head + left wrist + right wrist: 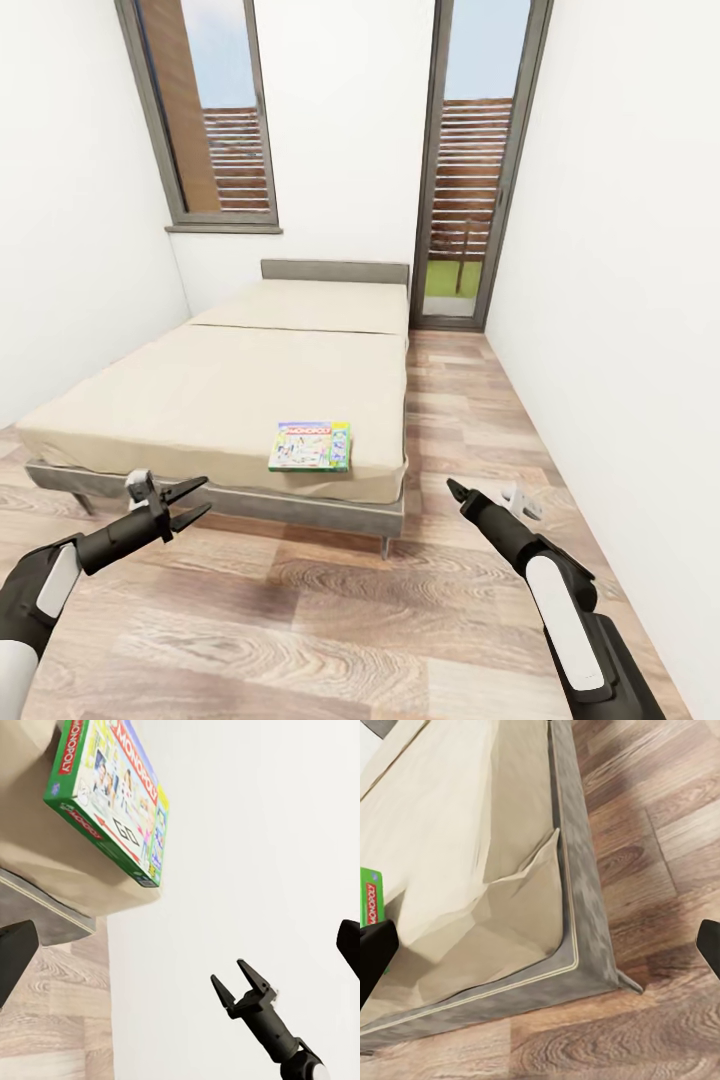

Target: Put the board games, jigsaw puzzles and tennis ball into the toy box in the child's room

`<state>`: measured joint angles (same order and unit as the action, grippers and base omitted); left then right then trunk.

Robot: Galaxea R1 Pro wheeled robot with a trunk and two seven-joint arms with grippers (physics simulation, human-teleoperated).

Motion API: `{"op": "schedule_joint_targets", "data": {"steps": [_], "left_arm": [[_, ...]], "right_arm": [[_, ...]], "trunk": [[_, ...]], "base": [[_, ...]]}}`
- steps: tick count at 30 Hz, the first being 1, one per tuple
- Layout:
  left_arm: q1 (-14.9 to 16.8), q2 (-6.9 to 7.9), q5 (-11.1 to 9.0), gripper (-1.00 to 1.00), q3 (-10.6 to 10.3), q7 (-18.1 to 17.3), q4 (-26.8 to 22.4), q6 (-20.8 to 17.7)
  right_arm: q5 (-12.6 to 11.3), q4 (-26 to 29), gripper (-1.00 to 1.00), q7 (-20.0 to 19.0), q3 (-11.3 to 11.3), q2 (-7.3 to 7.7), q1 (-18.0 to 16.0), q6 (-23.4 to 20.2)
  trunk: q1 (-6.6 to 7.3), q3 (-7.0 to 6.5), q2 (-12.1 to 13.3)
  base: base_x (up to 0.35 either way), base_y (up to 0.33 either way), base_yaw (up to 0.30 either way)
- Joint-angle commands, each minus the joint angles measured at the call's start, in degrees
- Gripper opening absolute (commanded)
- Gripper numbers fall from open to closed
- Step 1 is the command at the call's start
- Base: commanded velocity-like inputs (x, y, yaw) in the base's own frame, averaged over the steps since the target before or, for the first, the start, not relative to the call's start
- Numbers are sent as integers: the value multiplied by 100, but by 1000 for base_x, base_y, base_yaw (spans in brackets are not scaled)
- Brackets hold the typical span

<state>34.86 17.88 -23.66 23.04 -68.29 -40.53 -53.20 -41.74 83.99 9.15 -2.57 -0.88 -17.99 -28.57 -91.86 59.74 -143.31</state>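
Note:
A colourful Monopoly board game (pixel 310 445) lies flat on the beige bed (pixel 230 380), near its front right corner. My left wrist view catches the box (pixel 109 791) on the mattress edge, and a green sliver of it (pixel 369 896) appears in the right wrist view. My left gripper (pixel 197 498) hovers open over the floor, just in front of the bed frame and left of the box. To the right of the bed corner my right gripper (pixel 457 488) is open too, fingers (pixel 251 973) spread and empty. The table, toy box, jigsaw puzzles and tennis ball are out of view.
White walls close in on both sides. A tall window (pixel 205 110) and a glass door (pixel 480 160) stand behind the grey headboard (pixel 335 271). A strip of wood-plank floor (pixel 460 400) runs between the bed and the right wall, and more floor lies in front.

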Motion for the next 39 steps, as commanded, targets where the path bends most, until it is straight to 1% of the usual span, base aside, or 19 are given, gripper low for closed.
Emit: {"op": "schedule_joint_targets", "data": {"steps": [1,7,27,39], "left_arm": [[3,2,-8,100,17,-1,2,-35],[3,-2,-4,100,39,3,2,-50],[3,-4,-7,100,50,-6,2,-59],[3,-4,-8,100,52,-1,2,-67]], "right_arm": [[-61,9,100,44,-7,-3,-3,-26],[-62,12,100,44,-14,0,-3,-33],[-62,12,100,43,-16,0,-3,-36],[-62,13,100,47,-16,0,-3,-35]], "trunk": [[0,5,-2],[0,5,-2],[0,5,-2],[-31,271,-18]], "base": [[171,1,0],[137,0,0],[24,0,0],[0,0,0]]}}
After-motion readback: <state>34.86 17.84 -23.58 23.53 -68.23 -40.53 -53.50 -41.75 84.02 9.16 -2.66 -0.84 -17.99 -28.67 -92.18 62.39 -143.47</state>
